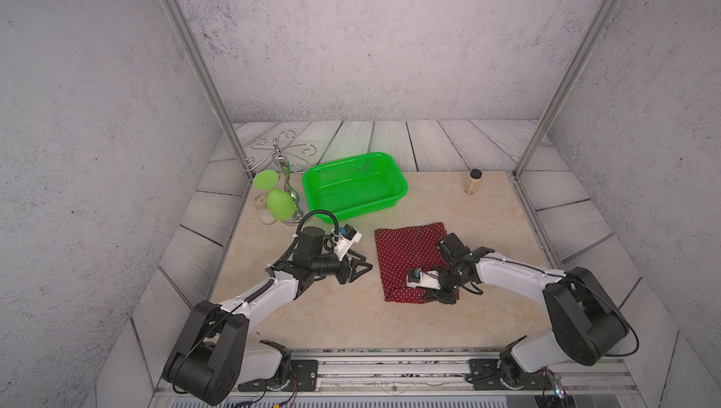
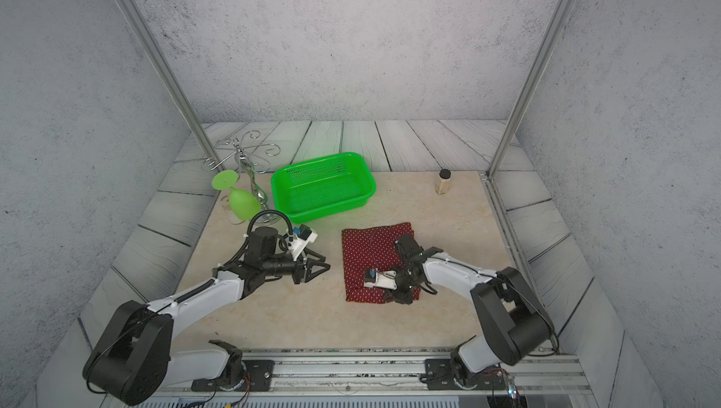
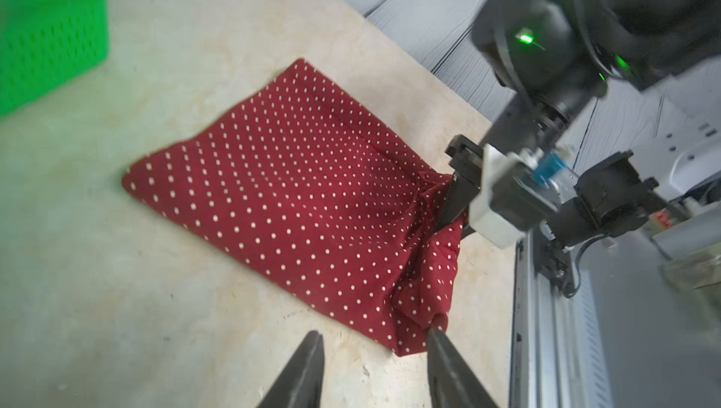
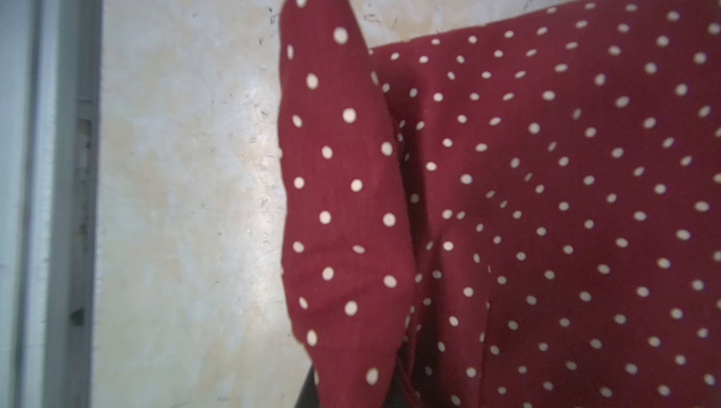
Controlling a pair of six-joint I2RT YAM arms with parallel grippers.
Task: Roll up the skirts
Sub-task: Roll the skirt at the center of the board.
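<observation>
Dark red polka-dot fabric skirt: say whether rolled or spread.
Spread: the skirt lies flat, only one edge bunched in the shut right gripper.

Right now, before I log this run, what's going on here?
The right gripper has its jaws pinched on the near edge of the dark red polka-dot skirt, lifting it into a bunch. The rest lies flat, not yet rolled. The left gripper hovers beside the skirt, jaws open, holding nothing. The green basket behind sits empty.
</observation>
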